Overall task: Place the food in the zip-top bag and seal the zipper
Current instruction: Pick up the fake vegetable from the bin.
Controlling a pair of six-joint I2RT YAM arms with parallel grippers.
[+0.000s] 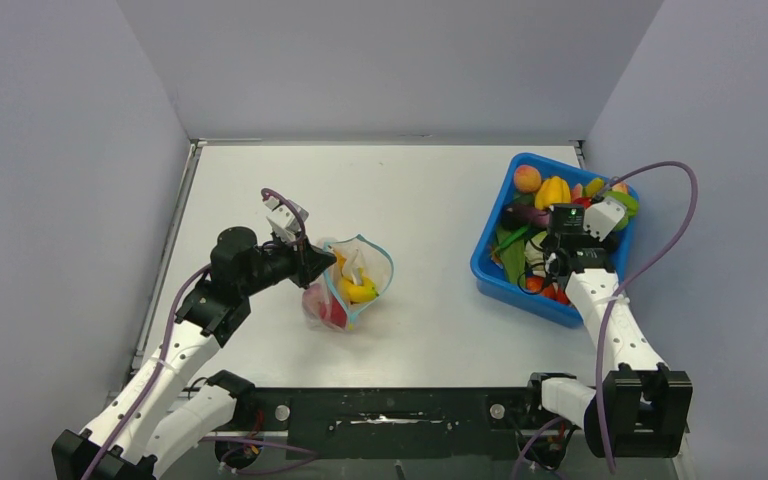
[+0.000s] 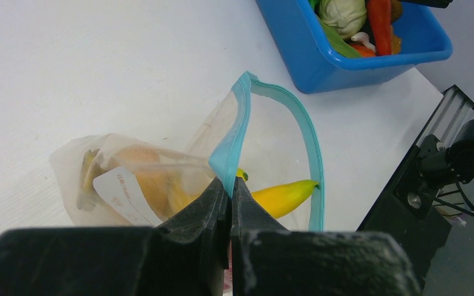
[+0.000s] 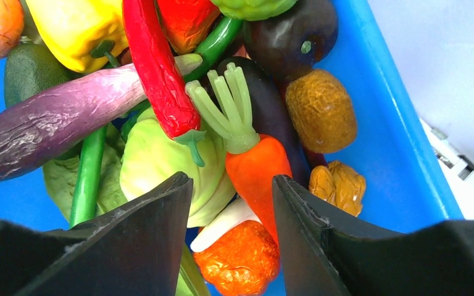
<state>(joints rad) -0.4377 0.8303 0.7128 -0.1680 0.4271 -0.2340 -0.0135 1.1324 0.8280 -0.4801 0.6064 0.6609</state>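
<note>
Zip-top bag (image 1: 352, 285) lies left of centre on the worktop (image 1: 430, 190), mouth gaping. Left jaws are clamped shut on its zipper (image 2: 229, 139). The left wrist view shows what the top view blurs: the jaws pinch the near side of the teal strip, a yellow banana (image 2: 282, 196) inside points toward the mouth, and there is a white label on the crinkled body. The top view adds a red piece (image 1: 332, 312) low in the bag. Right jaws are spread apart with nothing gripped, over the blue bin (image 1: 488, 240) at the right. The right wrist view best resolves its contents: carrot (image 3: 256, 166), red chilli (image 3: 157, 74), purple eggplant (image 3: 49, 126).
</note>
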